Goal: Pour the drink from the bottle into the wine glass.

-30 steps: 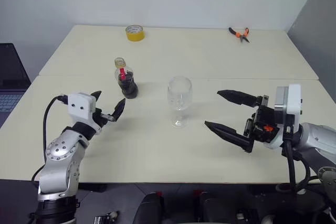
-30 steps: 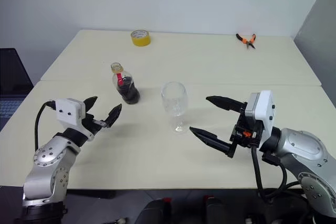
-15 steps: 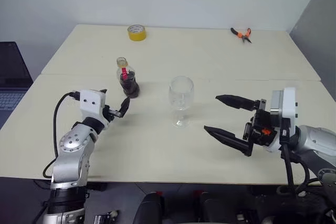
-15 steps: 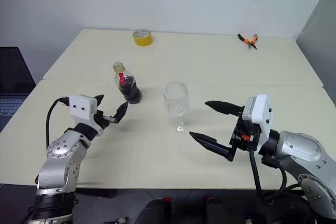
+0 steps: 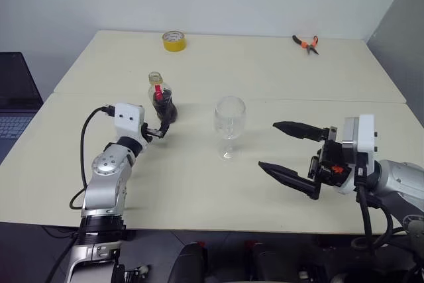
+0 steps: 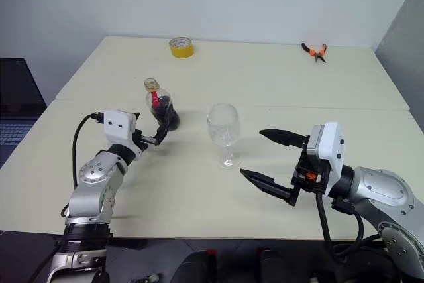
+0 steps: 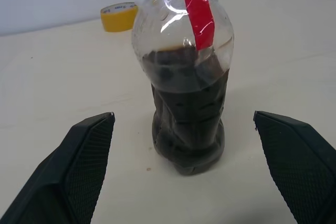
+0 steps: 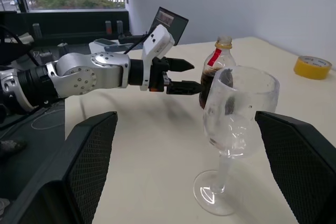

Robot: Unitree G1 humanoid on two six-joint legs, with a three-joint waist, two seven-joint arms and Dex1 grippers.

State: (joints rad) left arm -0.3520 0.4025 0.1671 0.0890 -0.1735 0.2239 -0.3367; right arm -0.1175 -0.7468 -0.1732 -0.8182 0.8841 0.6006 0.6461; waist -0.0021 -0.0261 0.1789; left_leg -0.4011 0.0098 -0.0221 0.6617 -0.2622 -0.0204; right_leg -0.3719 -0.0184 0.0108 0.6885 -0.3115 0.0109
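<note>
Looking down over my arms, I see the bottle [image 5: 161, 99] upright on the pale surface [image 5: 199, 183], its lower half filled with the dark drink [image 7: 187, 129]; my left end effector [image 5: 159, 126] sits released just short of it, a finger to each side, not touching; the wine glass [image 5: 228, 126] stands empty just to the bottle's right; my right end effector [image 5: 289, 151] hovers spread wide, near the glass but apart; yellow tape roll [image 5: 173, 40] and orange pliers [image 5: 305, 42] lie at the far edge.
</note>
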